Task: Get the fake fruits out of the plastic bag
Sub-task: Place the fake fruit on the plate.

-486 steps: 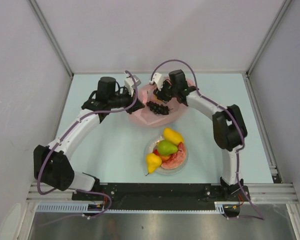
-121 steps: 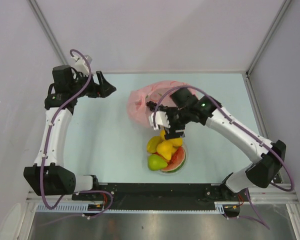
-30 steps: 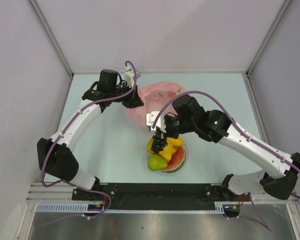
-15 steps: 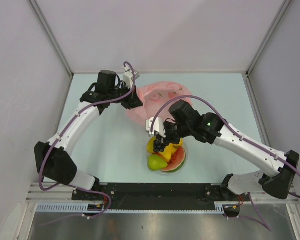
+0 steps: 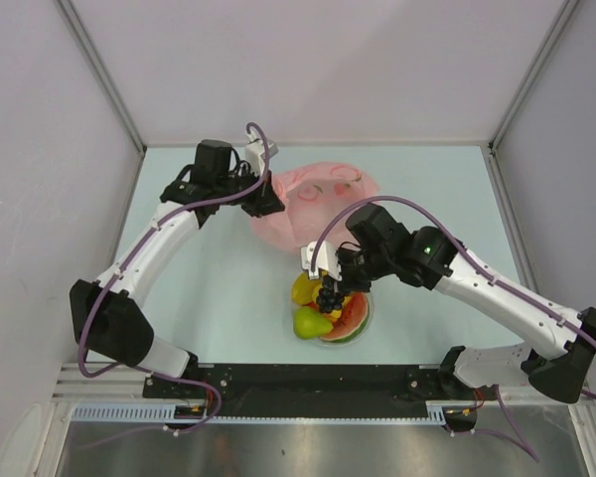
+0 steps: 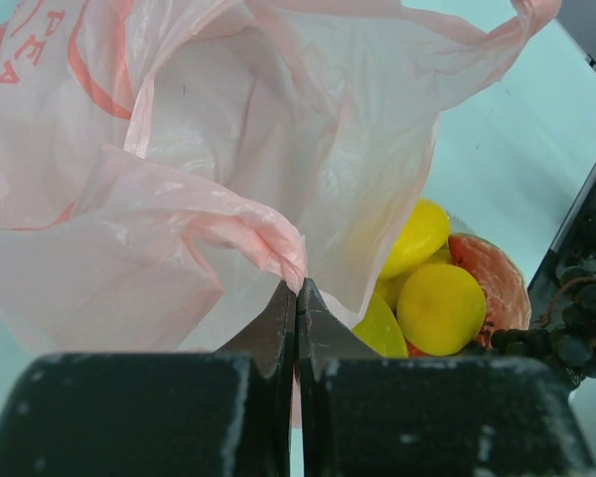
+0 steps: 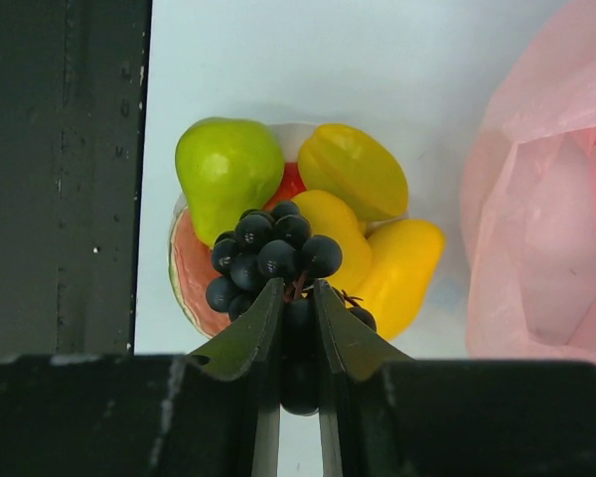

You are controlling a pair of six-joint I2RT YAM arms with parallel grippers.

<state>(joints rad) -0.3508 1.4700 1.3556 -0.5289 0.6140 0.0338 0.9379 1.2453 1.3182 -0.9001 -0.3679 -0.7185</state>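
Observation:
The pink plastic bag (image 5: 323, 199) lies at the table's middle back. My left gripper (image 5: 275, 204) is shut on a fold of its edge (image 6: 268, 234). My right gripper (image 5: 329, 288) is shut on the dark purple grape bunch (image 7: 273, 260) and holds it just above the white plate (image 5: 364, 323). On the plate lie a green pear (image 7: 228, 169), yellow fruits (image 7: 353, 171) and the red watermelon slice (image 7: 192, 273). The same pile shows in the left wrist view (image 6: 442, 308) past the bag's edge. I see no fruit in the bag's visible opening.
Grey walls and metal rails close the table at the back and both sides. A black rail (image 5: 318, 378) runs along the near edge between the arm bases. The right arm's purple cable (image 5: 377, 204) arcs above the bag.
My right gripper has carried the grape bunch from the bag's front edge toward the near side, over the plate, and higher. My left gripper has held the bag's edge almost still.

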